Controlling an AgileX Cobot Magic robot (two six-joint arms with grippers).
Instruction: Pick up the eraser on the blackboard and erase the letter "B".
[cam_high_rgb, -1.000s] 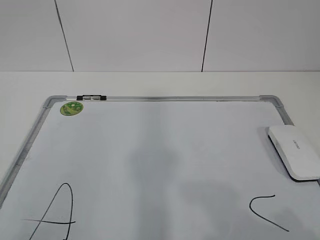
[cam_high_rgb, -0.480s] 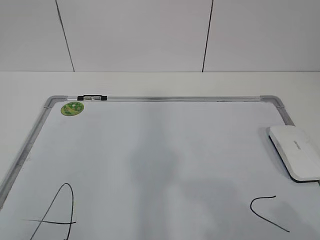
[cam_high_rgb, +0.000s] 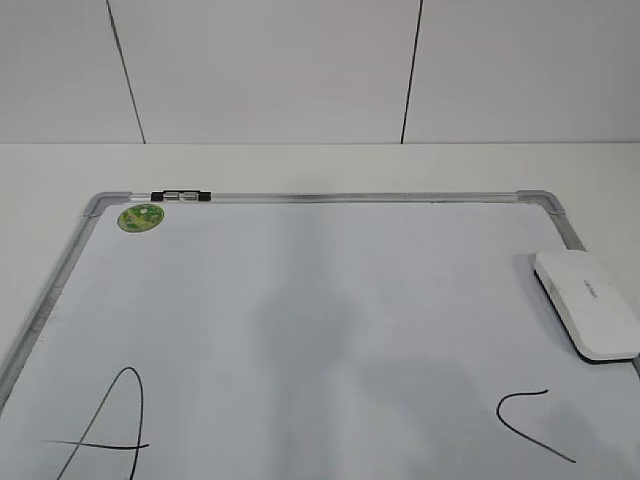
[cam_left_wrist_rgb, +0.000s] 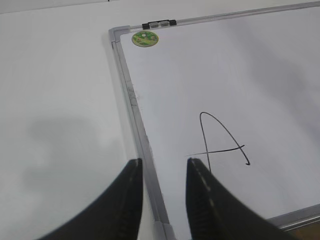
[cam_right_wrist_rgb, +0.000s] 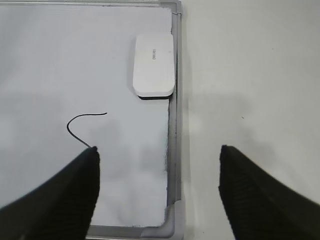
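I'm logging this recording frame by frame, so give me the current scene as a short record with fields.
eraser: lying flat on the whiteboard, against its right frame, untouched
letters visible: A at left, C at right; no B in view
green sticker: board's far left corner
left gripper: open, above the board's left frame
right gripper: open wide, short of the eraser

lower stroke of the open "c" (cam_right_wrist_rgb: 80, 127) hidden behind the left-hand jaw of the right gripper (cam_right_wrist_rgb: 157, 150), print on the eraser (cam_right_wrist_rgb: 154, 65) ahead of those jaws too small to read, whiteboard (cam_high_rgb: 300, 300) near edge and large "a" (cam_high_rgb: 105, 430) cut off in the exterior view
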